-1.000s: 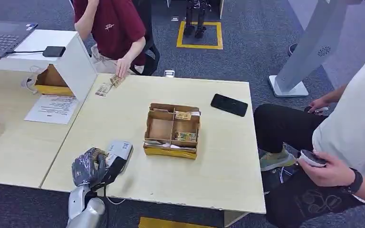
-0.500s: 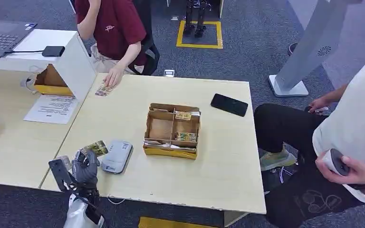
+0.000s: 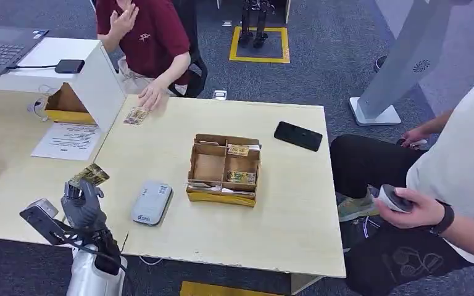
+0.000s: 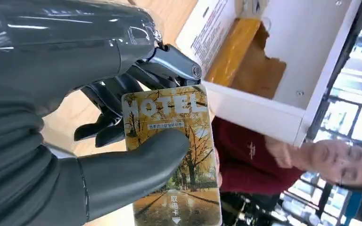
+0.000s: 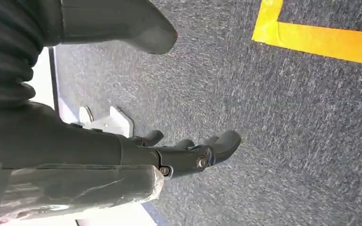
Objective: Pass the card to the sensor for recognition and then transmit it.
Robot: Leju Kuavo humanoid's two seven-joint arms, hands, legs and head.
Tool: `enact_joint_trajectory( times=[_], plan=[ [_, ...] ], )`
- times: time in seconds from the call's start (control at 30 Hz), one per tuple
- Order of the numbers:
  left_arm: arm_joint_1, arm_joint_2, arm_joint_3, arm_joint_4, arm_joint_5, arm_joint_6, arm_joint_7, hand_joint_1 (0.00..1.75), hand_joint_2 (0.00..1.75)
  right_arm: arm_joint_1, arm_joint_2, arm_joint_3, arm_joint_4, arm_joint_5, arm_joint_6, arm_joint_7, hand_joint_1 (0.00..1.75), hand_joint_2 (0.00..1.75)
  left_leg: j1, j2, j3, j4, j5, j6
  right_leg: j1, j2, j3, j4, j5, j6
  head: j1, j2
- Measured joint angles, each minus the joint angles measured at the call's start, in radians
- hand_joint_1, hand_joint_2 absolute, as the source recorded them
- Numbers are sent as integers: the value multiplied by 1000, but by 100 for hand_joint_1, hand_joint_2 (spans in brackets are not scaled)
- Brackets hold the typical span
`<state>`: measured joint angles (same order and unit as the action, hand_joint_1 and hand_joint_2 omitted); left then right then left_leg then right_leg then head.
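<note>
Setting: pale wooden table (image 3: 284,203) on grey carpet, with a person in a red top (image 3: 151,37) seated at the 11 o'clock corner and a second person in a white top (image 3: 463,166) at 3 o'clock.
Left hand: the left hand (image 3: 81,206) was raised over the table's edge at 8 o'clock, thumb pressed across the face of the card (image 4: 179,155) and the fingers (image 4: 122,94) behind it, a pinch rather than a full wrap.
Card: a hotel key card with autumn trees, held upright above the hand, well apart from the red-topped person's hand (image 3: 151,95).
Sensor: the grey reader (image 3: 152,202) lay flat on the table at 3 o'clock of the hand, near but not under the card.
Right hand: the right hand (image 5: 188,153) hung over the carpet holding nothing, fingers loosely curled but apart.
Risk, slip: the thumb covered only the card's middle, so a quick swing could likely twist or drop it.
Risk, handover: the person's hand rested on other cards (image 3: 137,115); a long reach to 12 o'clock might fall short.
Risk, clutter: the cardboard divider box (image 3: 223,169) stood just beyond the reader and could be clipped.
</note>
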<state>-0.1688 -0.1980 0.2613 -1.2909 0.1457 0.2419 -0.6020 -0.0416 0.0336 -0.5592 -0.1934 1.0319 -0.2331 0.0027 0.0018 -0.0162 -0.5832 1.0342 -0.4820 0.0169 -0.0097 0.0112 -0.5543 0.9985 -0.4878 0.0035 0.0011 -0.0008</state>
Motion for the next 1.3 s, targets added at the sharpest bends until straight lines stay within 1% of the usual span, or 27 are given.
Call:
enact_joint_trajectory(
  times=[0.17, 0.27, 0.4, 0.43, 0.57, 0.7, 1.03, 1.3],
  plan=[
    [-84, 16, 1, 81, -138, 155, -57, 175, 175, -9, 0, 0, 0, 29, 7, -4, 0, 175, 0, 0, 0, 0, 0, 0, 0, 0, 0, 0, 0, 0, -1, 0],
    [-110, 21, 1, 110, -161, 183, -62, 175, 175, -11, 0, 0, 0, 34, 13, -4, 0, 175, 0, 0, 0, 0, 0, 0, 0, 0, 0, 0, 0, 0, 0, 0],
    [-149, 26, 1, 173, -249, 287, -79, 175, 175, -12, 0, 0, 0, 53, 16, -12, 0, 175, 0, 0, 0, 0, 0, 0, 0, 0, 0, 0, 0, 0, 0, 0],
    [-159, 28, 1, 191, -267, 303, -83, 175, 175, -13, 0, 0, 0, 56, 16, -13, 0, 175, 0, 0, 0, 0, 0, 0, 0, 0, 0, 0, 0, 0, 0, 0],
    [-183, 32, 1, 239, -296, 330, -93, 175, 175, -15, 0, 0, 0, 68, 18, -11, 0, 175, 0, 0, 0, 0, 0, 0, 0, 0, -1, 0, 0, 0, 0, 0],
    [-189, 32, 1, 263, -315, 344, -94, 175, 175, -16, 1, 0, 0, 69, 19, -8, 0, 175, 0, 0, 0, 0, 0, 0, 0, 0, -1, 0, 0, 0, 0, 0],
    [-190, 32, 1, 278, -340, 363, -96, 175, 175, -16, 3, -8, 0, 85, 19, -13, 0, 175, 0, 0, -1, 0, 0, 0, 0, 0, -1, 0, 0, 0, 0, 0],
    [-191, 32, 1, 280, -346, 365, -97, 175, 175, -16, 7, -16, 0, 86, 19, -18, 0, 175, 0, 1, -1, 0, 0, 0, 0, 1, -1, 0, 0, 0, 0, 0]
  ],
)
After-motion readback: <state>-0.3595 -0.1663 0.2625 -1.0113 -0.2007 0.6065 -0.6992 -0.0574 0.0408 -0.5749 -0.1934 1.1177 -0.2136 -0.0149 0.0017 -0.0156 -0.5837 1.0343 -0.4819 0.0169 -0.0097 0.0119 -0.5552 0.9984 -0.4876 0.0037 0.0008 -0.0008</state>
